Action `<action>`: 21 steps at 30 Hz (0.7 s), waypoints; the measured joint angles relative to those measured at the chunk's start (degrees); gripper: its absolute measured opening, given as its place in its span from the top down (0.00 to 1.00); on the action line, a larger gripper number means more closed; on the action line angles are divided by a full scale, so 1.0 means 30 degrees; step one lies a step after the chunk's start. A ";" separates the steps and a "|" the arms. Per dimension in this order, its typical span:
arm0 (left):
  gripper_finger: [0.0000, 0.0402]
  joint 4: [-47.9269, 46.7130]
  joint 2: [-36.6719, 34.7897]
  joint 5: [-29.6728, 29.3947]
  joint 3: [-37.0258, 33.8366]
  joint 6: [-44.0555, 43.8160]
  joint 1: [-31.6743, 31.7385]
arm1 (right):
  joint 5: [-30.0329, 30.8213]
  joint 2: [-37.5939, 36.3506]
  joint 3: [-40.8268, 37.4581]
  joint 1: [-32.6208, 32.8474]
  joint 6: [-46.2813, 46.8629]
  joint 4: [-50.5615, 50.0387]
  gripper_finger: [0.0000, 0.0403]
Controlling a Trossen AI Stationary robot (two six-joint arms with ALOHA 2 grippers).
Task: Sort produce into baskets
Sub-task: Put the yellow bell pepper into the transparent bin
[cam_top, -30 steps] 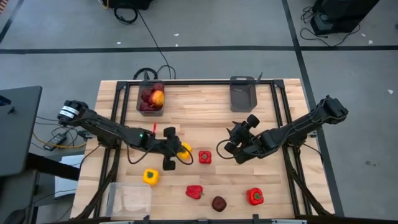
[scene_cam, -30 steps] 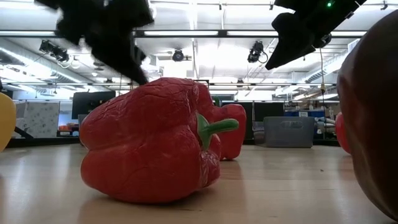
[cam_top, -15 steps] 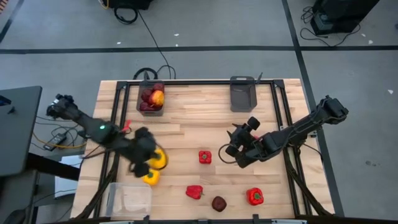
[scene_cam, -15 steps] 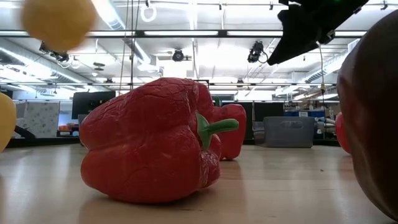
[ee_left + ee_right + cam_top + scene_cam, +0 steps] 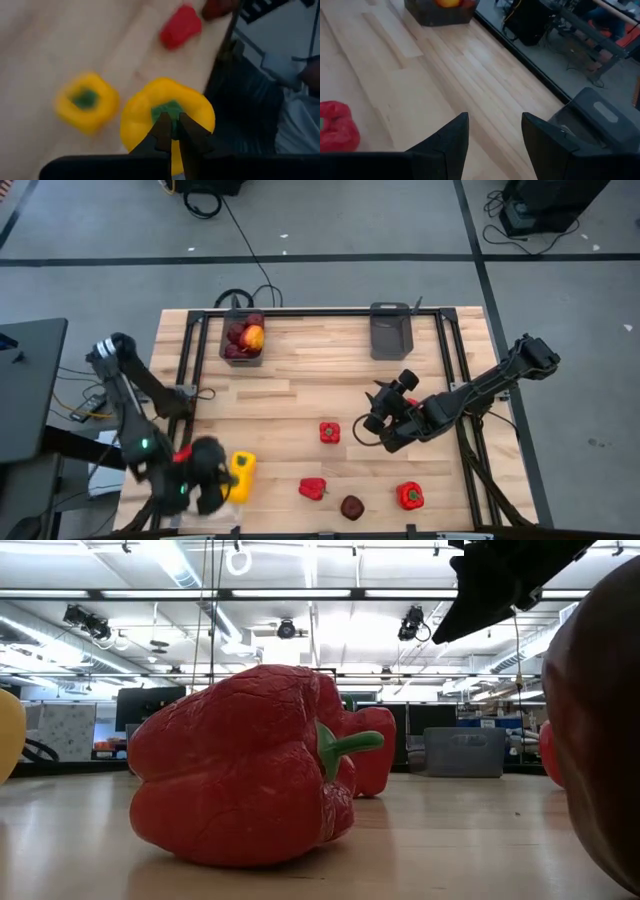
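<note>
My left gripper [image 5: 205,486] is at the table's near left corner, over the clear shallow bin [image 5: 190,510], shut on a yellow bell pepper [image 5: 150,107]. A second yellow pepper [image 5: 242,465] lies on the table beside it and also shows in the left wrist view [image 5: 87,100]. My right gripper [image 5: 378,420] hovers open and empty right of the table's middle, near a red pepper [image 5: 329,432]. A dark bin [image 5: 242,338] at the far left holds maroon apples and an orange-red one. My left gripper [image 5: 171,122] pinches the yellow pepper's green stem [image 5: 170,107] between its two fingertips. The fingers come from above, pointing down. The pepper hangs below them, stem up, lifted clear of the table.
An empty dark bin [image 5: 390,330] stands at the far right. Two red peppers [image 5: 313,489] [image 5: 410,496] and a maroon apple [image 5: 352,507] lie near the front edge. In the low view a red pepper [image 5: 240,780] fills the foreground.
My left gripper has lifted the yellow pepper and carried it from the table's middle toward the near left corner, ending over the clear bin. The other yellow pepper has stayed on the table. My right gripper has kept nearly still and open.
</note>
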 joint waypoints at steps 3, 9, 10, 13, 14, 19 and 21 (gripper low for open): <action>0.96 0.1273 0.1558 0.0308 0.0013 -0.1999 -0.0978 | 0.0206 -0.0018 0.0006 -0.0318 -0.0316 0.0052 0.52; 0.96 0.1238 0.4058 0.0748 0.1008 -0.5336 -0.2826 | 0.0487 -0.0240 0.0000 -0.1626 -0.2641 0.1894 0.52; 0.96 0.0796 0.4374 0.0848 0.1134 -0.5895 -0.3049 | 0.0456 -0.0240 0.0000 -0.1822 -0.3092 0.2214 0.52; 0.96 -0.0609 0.5074 0.0863 0.1473 -0.7540 -0.3397 | 0.0425 -0.0240 0.0000 -0.2254 -0.4054 0.2676 0.52; 0.96 -0.0828 0.5117 0.0862 0.1594 -0.7830 -0.3414 | 0.0431 -0.0240 0.0000 -0.2358 -0.4252 0.2703 0.52; 0.96 -0.2826 0.5098 0.0836 0.2865 -0.8007 -0.3254 | 0.0438 -0.0240 0.0000 -0.2710 -0.4919 0.2703 0.52; 0.96 -0.3993 0.5069 0.0697 0.3512 -0.7942 -0.3135 | 0.0438 -0.0240 0.0000 -0.2834 -0.4989 0.2697 0.52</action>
